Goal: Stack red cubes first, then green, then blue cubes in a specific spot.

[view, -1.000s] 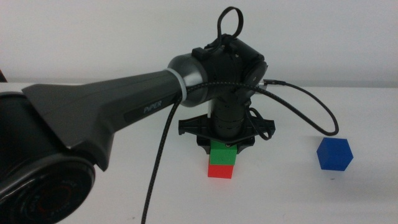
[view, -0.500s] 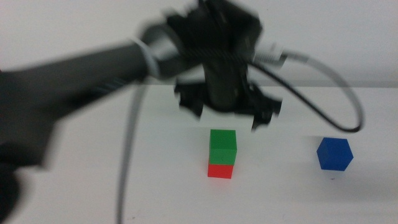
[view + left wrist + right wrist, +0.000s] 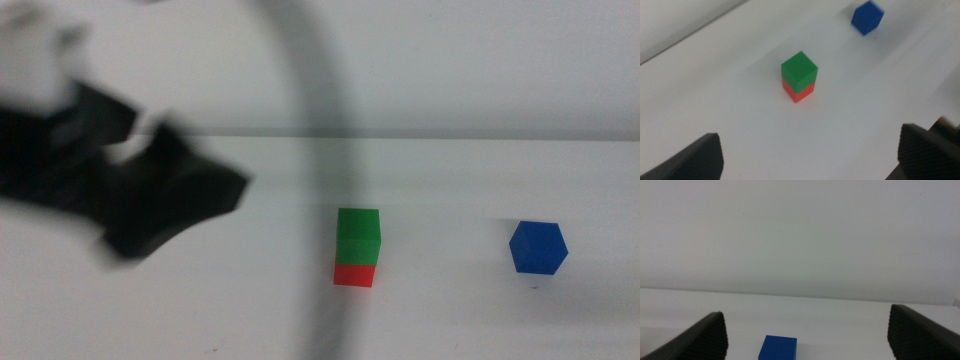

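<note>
Sitting clear of left end effector (image 3: pixel 810 150): green cube (image 3: pixel 799 70) atop red (image 3: pixel 799 91).

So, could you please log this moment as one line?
green cube on red cube | blue cube apart on table | left gripper open, empty | right gripper open, facing blue cube

Even, bright light on my feeds, with heavy motion blur in one view.

In my middle view the left gripper (image 3: pixel 130 200) is smeared into a dark shape, and a cable (image 3: pixel 320 150) streaks across as a soft grey band; I can't really make out its edges. The green cube (image 3: pixel 358 235) on the red cube (image 3: pixel 355 275) stays sharp, with only faint shadows on the white table (image 3: pixel 200 310). My left wrist view looks slightly soft, the blue cube (image 3: pixel 867 17) blurred. No glare anywhere.
</note>
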Robot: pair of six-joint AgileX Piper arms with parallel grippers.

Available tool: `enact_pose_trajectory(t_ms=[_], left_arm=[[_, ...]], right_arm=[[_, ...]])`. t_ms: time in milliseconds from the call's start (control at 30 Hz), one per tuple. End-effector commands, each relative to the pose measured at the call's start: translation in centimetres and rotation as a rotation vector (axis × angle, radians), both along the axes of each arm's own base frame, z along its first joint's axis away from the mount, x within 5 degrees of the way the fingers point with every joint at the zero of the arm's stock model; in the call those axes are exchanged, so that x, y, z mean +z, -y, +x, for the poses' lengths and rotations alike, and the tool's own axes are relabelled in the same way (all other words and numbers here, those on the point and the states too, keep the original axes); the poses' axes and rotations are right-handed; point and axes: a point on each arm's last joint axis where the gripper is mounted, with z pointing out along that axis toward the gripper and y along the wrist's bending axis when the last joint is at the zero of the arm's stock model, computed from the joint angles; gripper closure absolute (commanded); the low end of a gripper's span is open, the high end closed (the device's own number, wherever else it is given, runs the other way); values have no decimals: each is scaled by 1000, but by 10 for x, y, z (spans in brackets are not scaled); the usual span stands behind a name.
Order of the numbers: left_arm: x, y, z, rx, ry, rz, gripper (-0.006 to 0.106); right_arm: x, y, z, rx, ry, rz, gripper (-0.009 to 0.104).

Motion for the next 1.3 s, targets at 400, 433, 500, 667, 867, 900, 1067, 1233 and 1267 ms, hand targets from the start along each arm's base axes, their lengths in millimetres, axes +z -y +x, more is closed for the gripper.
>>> enact_pose_trajectory(t_ms=[400,433,500,667,867,900,1067,1233,1267], left_arm=[[-17,-35,-42,26,98,-105,7],[-17,-35,-42,26,99,-106,7],[-15,-34,-41,28,118,-121,7],[-14,-34,-41,29,126,-128,7],[-14,-34,-41,29,126,-128,7],[-14,-34,-41,29,126,-128,7],[-14,-34,-41,29,126,-128,7],[-14,-34,-41,29,126,-128,7],[-14,-34,-41,29,126,-128,7]], right_arm=[[-11,1,-1,-9,4,-3,10],[-11,1,-1,-9,4,-3,10],[-11,1,-1,-9,4,-3,10],[-11,1,-1,-9,4,-3,10],[-3,2,-2,-21,92,-3,10],[0,2,-2,-27,131,-3,10],[27,3,-4,-20,199,211,10],[76,-10,16,84,-241,177,10],[86,-12,23,108,-354,174,10]])
